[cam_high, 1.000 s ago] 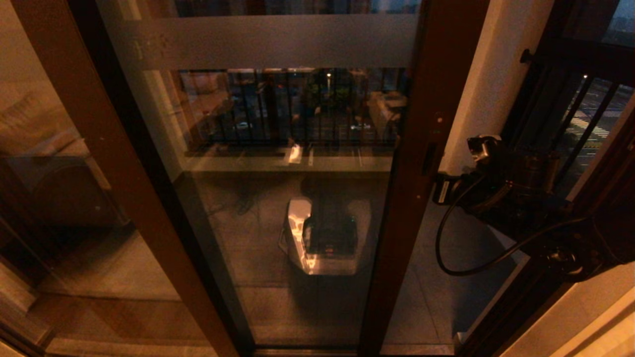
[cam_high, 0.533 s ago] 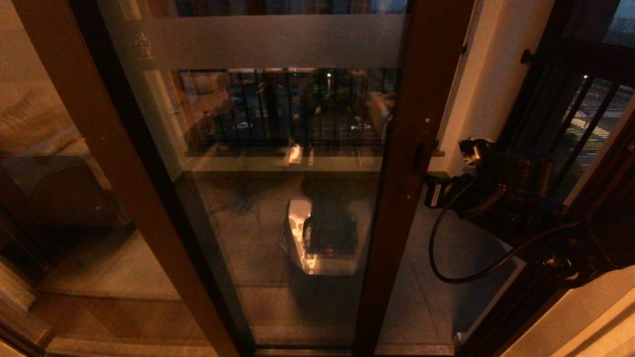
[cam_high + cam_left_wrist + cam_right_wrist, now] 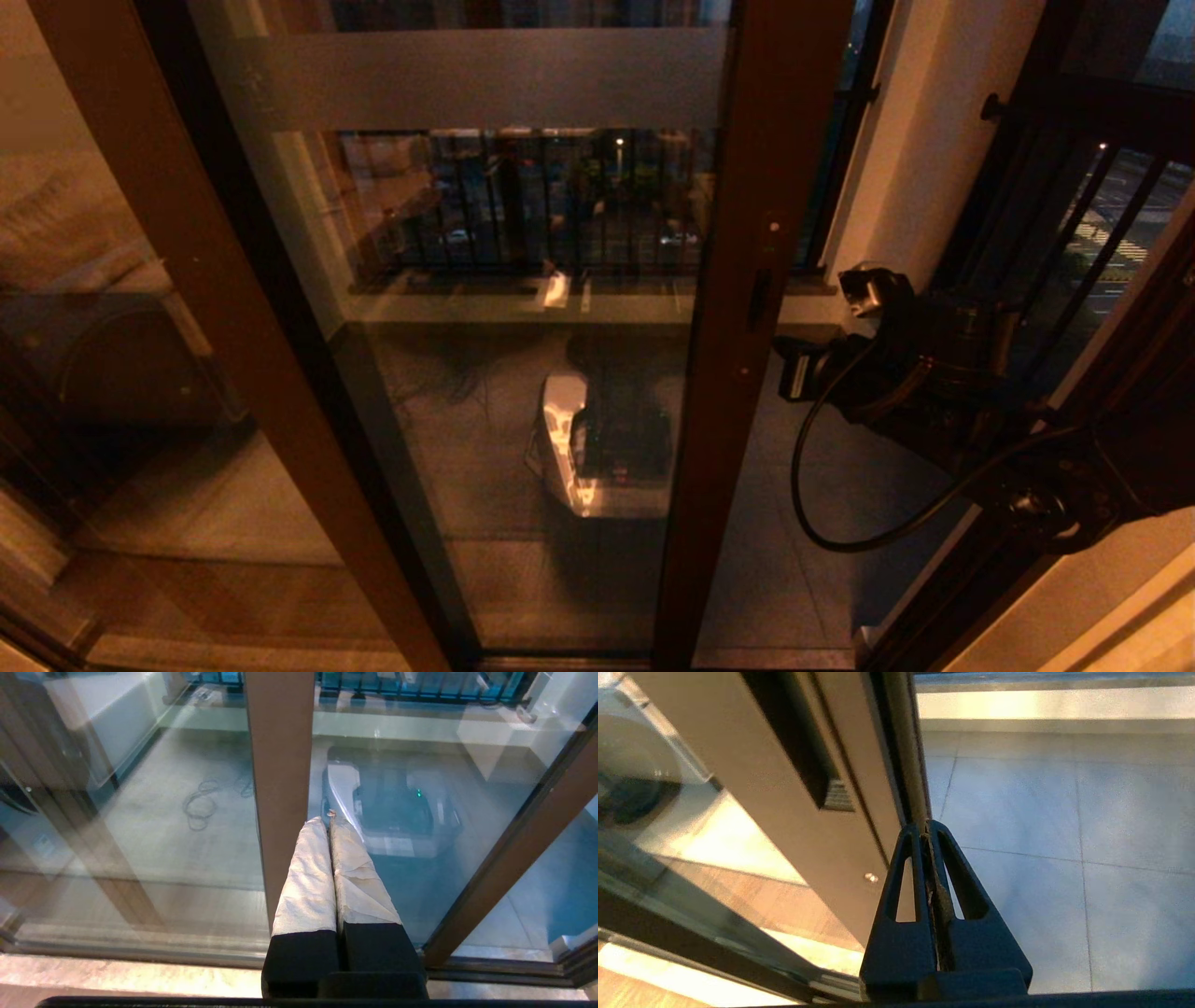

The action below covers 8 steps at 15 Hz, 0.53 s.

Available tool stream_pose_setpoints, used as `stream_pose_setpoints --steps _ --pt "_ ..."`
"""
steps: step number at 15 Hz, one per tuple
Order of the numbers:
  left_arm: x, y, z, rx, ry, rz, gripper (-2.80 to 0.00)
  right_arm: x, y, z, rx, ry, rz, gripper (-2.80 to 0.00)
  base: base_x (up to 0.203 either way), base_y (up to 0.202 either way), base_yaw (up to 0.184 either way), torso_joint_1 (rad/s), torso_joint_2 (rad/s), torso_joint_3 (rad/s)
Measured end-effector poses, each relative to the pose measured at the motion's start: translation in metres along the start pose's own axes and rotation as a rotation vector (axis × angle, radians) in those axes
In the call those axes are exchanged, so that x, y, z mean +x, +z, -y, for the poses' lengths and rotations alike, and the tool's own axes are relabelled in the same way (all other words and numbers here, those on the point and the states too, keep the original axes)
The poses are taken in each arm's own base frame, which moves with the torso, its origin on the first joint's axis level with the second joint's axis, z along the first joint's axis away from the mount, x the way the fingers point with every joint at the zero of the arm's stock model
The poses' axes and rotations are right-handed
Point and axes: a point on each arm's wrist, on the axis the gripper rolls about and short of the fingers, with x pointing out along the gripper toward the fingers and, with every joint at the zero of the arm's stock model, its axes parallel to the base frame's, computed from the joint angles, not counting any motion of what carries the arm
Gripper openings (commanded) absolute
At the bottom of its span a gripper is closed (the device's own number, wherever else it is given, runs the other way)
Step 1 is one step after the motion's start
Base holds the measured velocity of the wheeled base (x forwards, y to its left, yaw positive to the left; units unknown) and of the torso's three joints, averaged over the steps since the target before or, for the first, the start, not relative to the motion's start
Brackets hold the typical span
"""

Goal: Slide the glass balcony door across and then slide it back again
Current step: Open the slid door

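The glass balcony door (image 3: 523,392) is a clear pane with a frosted band (image 3: 467,79) near its top. Its reddish-brown stile (image 3: 747,215) carries a small dark handle (image 3: 761,299). My right gripper (image 3: 784,364) is shut, with its tips against the stile's outer edge just below the handle. In the right wrist view the shut gripper (image 3: 926,828) touches the edge of the stile (image 3: 794,812) beside the dark handle recess (image 3: 798,742). My left gripper (image 3: 328,820) is shut and empty, pointing at the glass; it does not show in the head view.
Another brown frame post (image 3: 215,280) runs down the left. Right of the stile an open gap shows the tiled balcony floor (image 3: 803,560), a white pillar (image 3: 924,159) and a black railing (image 3: 1074,215). The dark jamb (image 3: 980,579) lies behind my right arm. My base is reflected (image 3: 607,448) in the glass.
The door's stile has slid steadily to the left, and my right gripper has gone left with it, against its edge. The open gap on the right has widened.
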Motion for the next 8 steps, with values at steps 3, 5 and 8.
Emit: stream_pose_setpoints --steps 3,5,8 --pt "0.0000 0.0000 0.0000 0.000 0.000 0.000 -2.80 0.0009 -0.0023 -0.0043 -0.002 -0.004 -0.004 -2.80 0.000 0.000 0.000 0.000 0.00 0.000" --pt "0.0000 0.0000 0.0000 0.000 0.000 0.000 -2.80 0.0017 -0.0032 -0.0071 -0.004 0.000 -0.006 -2.80 0.000 0.000 0.000 0.000 0.00 0.000" --pt "0.0000 0.0000 0.0000 0.000 0.000 0.000 -2.80 0.0023 -0.0041 -0.0110 -0.006 0.007 -0.007 -2.80 0.000 0.000 0.000 0.000 0.00 0.000"
